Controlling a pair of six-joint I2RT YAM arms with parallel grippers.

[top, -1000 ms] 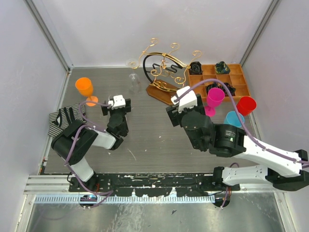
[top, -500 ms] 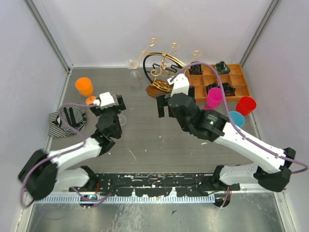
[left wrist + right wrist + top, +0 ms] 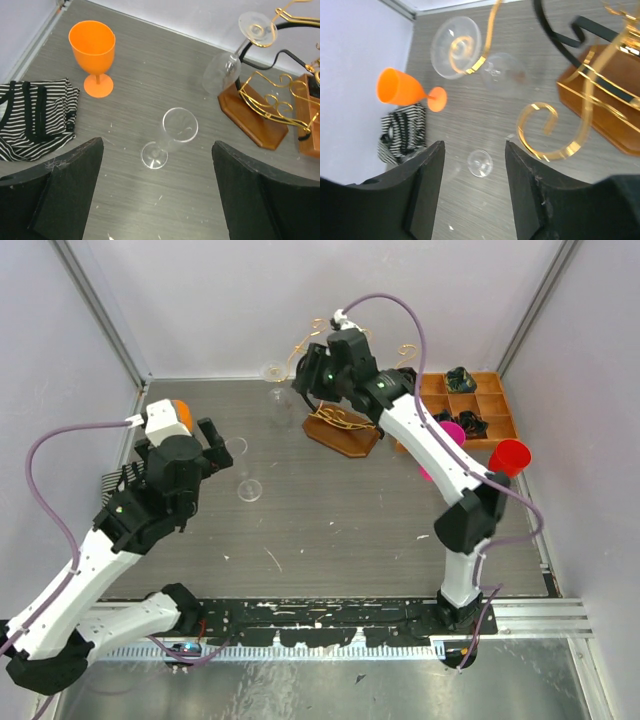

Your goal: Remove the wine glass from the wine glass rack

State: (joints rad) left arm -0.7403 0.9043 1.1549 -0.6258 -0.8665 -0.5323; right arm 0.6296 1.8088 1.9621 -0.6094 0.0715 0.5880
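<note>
The right gripper [image 3: 474, 147] was partly apart and empty; just ahead of its fingertips the wine glass [image 3: 504, 75] hung upside down on the wine glass rack [image 3: 615, 127]. The left gripper [image 3: 157, 145] was wide and empty.

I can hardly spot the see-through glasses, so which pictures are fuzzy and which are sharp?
Left wrist view: sharp, the clear glass on the table and the orange cup have crisp edges. Right wrist view: the near gold curl of the wine glass rack looks soft, and the hanging wine glass is plainly visible. Top view: both clear glasses are faint.
</note>
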